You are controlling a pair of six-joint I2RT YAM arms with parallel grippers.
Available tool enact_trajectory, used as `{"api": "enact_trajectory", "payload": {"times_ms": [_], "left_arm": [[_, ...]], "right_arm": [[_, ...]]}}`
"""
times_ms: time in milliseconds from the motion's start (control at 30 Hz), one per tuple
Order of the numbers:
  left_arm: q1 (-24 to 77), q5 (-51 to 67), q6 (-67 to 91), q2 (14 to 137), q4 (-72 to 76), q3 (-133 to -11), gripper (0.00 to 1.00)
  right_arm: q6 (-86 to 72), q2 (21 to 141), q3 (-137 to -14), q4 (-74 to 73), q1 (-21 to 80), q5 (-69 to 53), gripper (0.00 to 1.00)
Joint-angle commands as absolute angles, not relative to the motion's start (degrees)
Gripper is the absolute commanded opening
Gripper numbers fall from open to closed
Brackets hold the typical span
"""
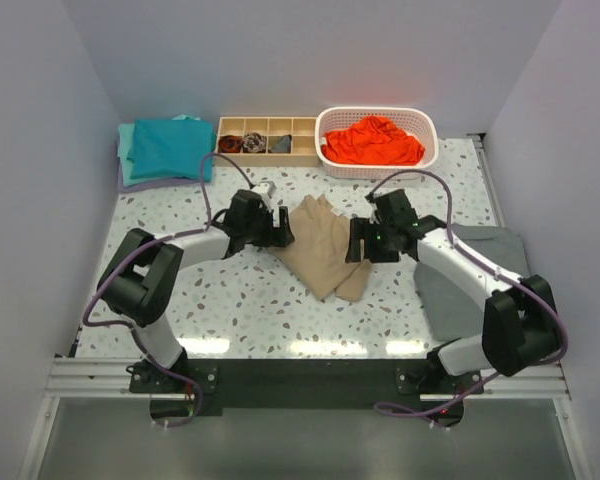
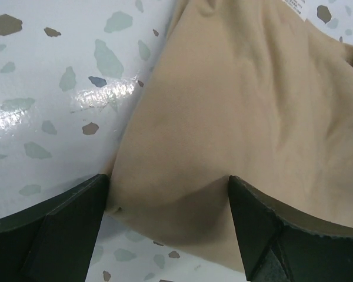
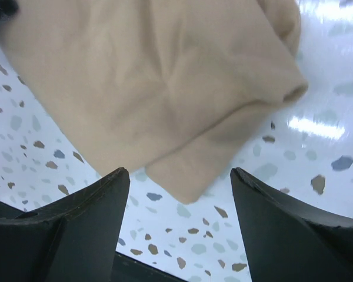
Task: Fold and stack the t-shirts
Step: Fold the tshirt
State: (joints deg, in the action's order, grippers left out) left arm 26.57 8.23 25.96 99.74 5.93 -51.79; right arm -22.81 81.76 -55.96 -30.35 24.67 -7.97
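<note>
Jaws on both arms are standing wide open, and neither pair is holding anything. Between them, the tan t-shirt is lying in the middle of the counter, folded into a long, bumpy shape.

The left jaws are sitting right at the shirt's left edge. In the left wrist view, a soft rounded bit of that edge is lying in the gap between them, but they are not squeezing it. The right jaws are sitting at the shirt's right edge. In the right wrist view, a folded corner of the shirt is pointing toward them, with its tip and some bare counter showing in the gap.

Along the far edge, things are sitting side by side. The teal t-shirts are lying in a pile in the far left corner. A wooden tray with little boxes is sitting next to them. A white basket is holding the orange-red t-shirt at the far right.

A grey cloth is lying flat on the right side, partly under the right arm. Open counter is showing to the left of the tan shirt and along the near edge.
</note>
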Motion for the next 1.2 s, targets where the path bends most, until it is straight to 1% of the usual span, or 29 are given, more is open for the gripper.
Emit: {"api": "enact_trajectory", "payload": {"times_ms": [0,167,333,500,733,833,967,1100,1133,1167], "left_arm": [[26.46,5.89,25.40,100.81,8.00,-52.73,0.88],[27.50,6.68,25.49,100.81,7.03,-52.13,0.88],[30.32,7.47,27.59,98.44,6.94,-48.35,0.87],[34.36,7.38,29.88,97.12,7.30,-44.48,0.86],[36.56,6.94,32.43,95.01,7.21,-41.22,0.86],[36.91,6.86,32.61,94.48,6.86,-40.61,0.86],[37.44,6.59,32.69,94.31,6.50,-40.25,0.86],[37.70,7.12,32.78,94.66,6.59,-40.69,0.86],[37.79,7.21,32.87,94.83,6.68,-40.78,0.86],[38.14,7.38,33.05,94.92,6.77,-40.69,0.86]], "right_arm": [[-29.69,76.56,-50.29,-31.47,24.61,-7.38,0.75],[-33.92,71.90,-41.58,-26.39,24.61,-10.45,0.78],[-37.09,72.42,-36.31,-20.40,24.61,-14.85,0.79],[-38.06,74.18,-34.45,-13.45,24.52,-17.05,0.79],[-36.74,77.42,-36.21,-12.39,24.52,-15.82,0.78],[-36.91,79.27,-36.39,-11.52,24.43,-17.75,0.75],[-37.00,77.87,-35.68,-11.51,24.43,-18.20,0.64],[-38.13,77.60,-33.67,-5.73,24.43,-20.29,0.34],[-39.01,78.04,-31.40,-2.93,24.26,-23.17,0.23],[-40.33,79.79,-29.90,5.37,24.08,-25.38,0.17]]}}
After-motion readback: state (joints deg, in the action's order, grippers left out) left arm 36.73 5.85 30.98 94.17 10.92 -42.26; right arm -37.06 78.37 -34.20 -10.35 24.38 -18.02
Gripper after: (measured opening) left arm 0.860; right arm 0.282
